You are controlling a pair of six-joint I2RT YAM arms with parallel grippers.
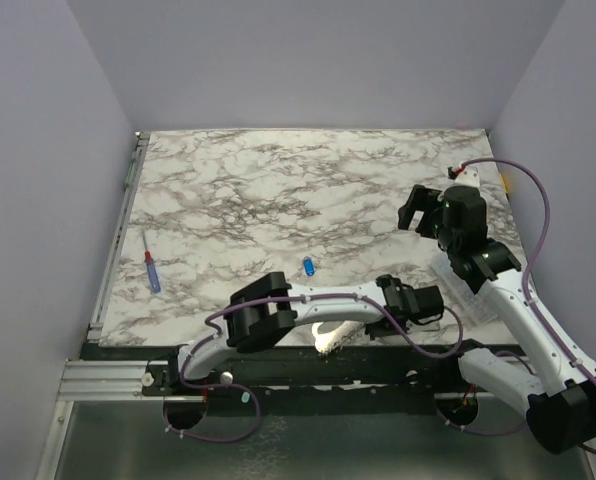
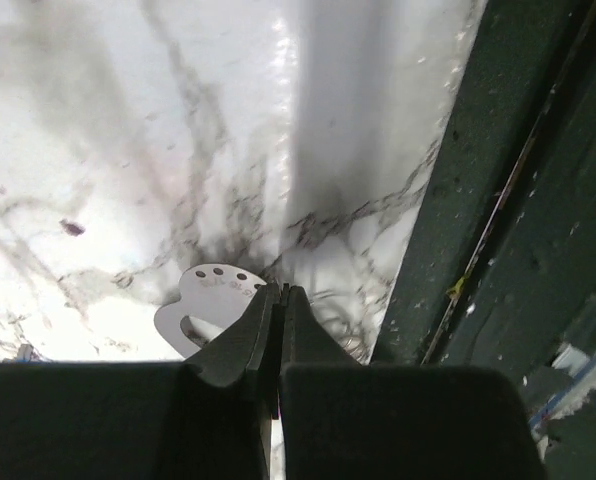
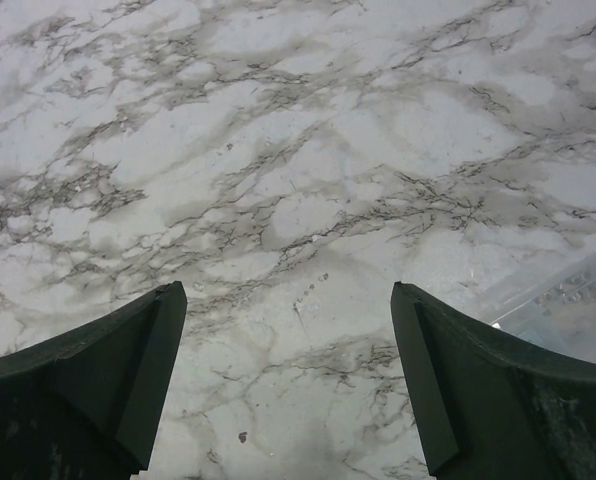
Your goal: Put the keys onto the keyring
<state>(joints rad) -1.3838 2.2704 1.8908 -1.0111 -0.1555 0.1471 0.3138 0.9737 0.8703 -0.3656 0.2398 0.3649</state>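
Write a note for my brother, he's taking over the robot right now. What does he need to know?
Left gripper: shut, close to the near edge of the marble table. Its tips are at a silvery key, but I cannot tell if it pinches the key.
Right gripper: open, empty, over bare marble.
Blue key tag: lying loose mid-table.
Keyring: not clearly visible in any view.
Done: no key seen on a ring.
Left: thread the keys on the keyring.

The screwdriver [image 1: 152,272] lies on the table [image 1: 278,180], left of a key [image 1: 308,266].
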